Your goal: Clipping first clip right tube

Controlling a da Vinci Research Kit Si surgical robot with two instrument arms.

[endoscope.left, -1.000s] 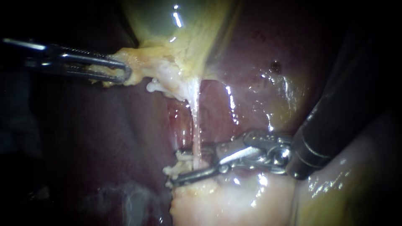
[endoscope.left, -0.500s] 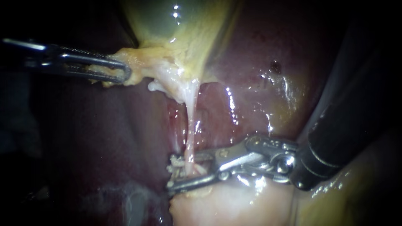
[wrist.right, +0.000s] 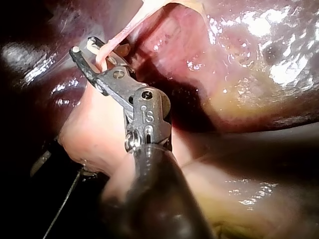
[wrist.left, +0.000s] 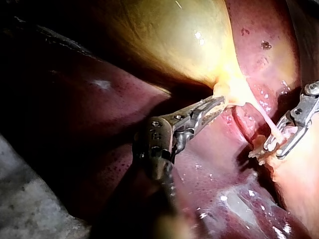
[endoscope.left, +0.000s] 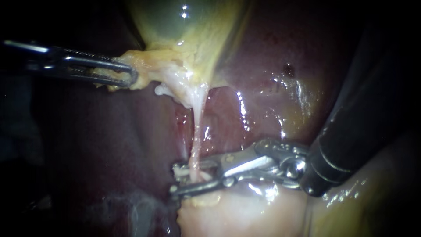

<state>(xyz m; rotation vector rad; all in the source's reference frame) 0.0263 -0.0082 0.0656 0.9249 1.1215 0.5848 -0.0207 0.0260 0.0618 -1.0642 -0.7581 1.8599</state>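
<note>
Tube (endoscope.left: 198, 131) sits between parted jaws of right instrument (endoscope.left: 175, 178) — left instrument (endoscope.left: 130, 75) grips gallbladder (endoscope.left: 171, 26).

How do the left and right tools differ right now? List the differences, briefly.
The left tool has its jaws shut on the gallbladder at its pale edge; the right tool has open jaws with the tube between them. The left tool is slim; the right tool is bulkier, on a thick dark shaft. Both are metal, two-jawed.

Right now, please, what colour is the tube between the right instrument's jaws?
The tube is pale pink-white; endoscope view shows it best.
</note>
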